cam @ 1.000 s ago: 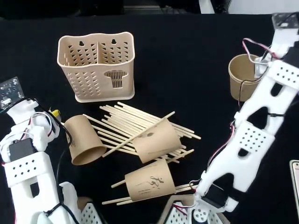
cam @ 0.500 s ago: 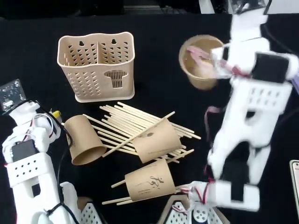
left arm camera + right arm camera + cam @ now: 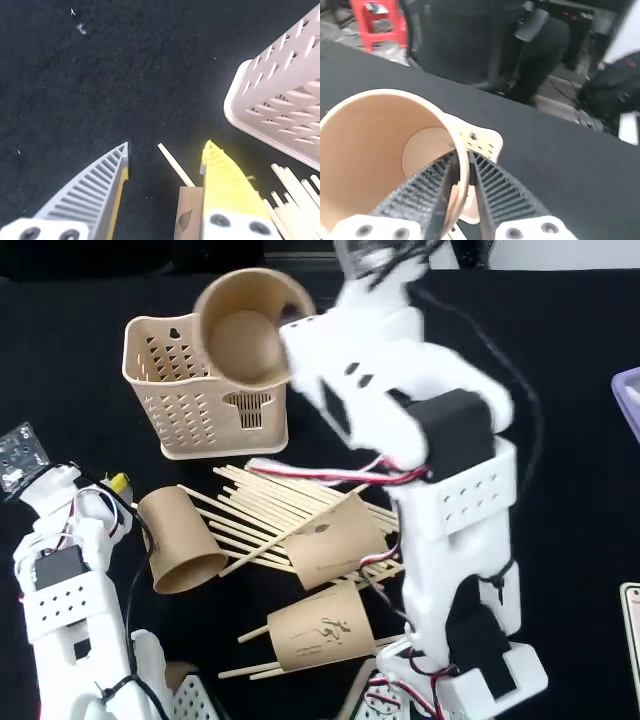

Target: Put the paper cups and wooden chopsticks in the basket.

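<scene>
1. Well, the brown paper cup (image 3: 243,328) held in the air is plain tan card. It is tipped so that its open mouth and round bottom face upward, and it hangs over the basket's top edge near the 1 o'clock corner.
2. The beige slotted plastic basket (image 3: 205,390) stands upright at about 10 o'clock on the black table (image 3: 80,310). It is split into two compartments.
3. The right gripper (image 3: 462,156) pinches the cup's rim between its two black ribbed fingers, one inside the wall and one outside.
4. The white right arm (image 3: 440,470) rises from its base at 5 o'clock and leans across the pile toward 11 o'clock.
5. The loose wooden chopsticks (image 3: 270,495) lie fanned out near the table's middle. With them are three cups on their sides: a fallen cup (image 3: 180,540) at the pile's 8 o'clock, a middle cup (image 3: 335,540) resting on the sticks, and a printed cup (image 3: 320,632) at 6 o'clock.
6. The left gripper (image 3: 167,145) sits low at 8 o'clock, just beside the fallen cup. Its grey finger and yellow finger are spread apart and grip nothing, and a chopstick tip lies on the table between them.
</scene>
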### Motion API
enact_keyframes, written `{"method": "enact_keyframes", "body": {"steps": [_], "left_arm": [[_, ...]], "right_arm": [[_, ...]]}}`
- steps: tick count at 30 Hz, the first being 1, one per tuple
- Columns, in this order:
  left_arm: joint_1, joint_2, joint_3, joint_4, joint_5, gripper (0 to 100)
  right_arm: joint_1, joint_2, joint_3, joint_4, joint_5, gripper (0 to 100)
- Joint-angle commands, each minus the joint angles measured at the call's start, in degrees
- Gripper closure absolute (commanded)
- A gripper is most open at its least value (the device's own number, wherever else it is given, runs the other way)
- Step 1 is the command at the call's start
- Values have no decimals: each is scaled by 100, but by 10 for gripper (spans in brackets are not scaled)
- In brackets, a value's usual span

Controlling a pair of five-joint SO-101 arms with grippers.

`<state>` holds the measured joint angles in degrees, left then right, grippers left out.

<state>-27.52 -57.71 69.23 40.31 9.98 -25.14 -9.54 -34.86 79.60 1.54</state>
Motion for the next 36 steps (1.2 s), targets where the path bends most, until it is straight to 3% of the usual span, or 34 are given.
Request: {"method": "enact_keyframes", "body": {"steps": [1, 9, 30, 32, 36], "left_arm": [[31, -105, -40, -97, 53, 762], [22, -105, -40, -97, 44, 762], [-347, -114, -101, -97, 53, 762], [-347, -114, -101, -97, 53, 762], [-347, -114, -101, -97, 53, 762]], "right_arm": [[-105, 189, -22, -246, -18, 988], [273, 1077, -84, -765, -9, 988], [308, 1569, 655, -1442, 0, 986], [273, 1578, 646, -1424, -9, 959], [264, 1499, 479, -1090, -9, 805]]}}
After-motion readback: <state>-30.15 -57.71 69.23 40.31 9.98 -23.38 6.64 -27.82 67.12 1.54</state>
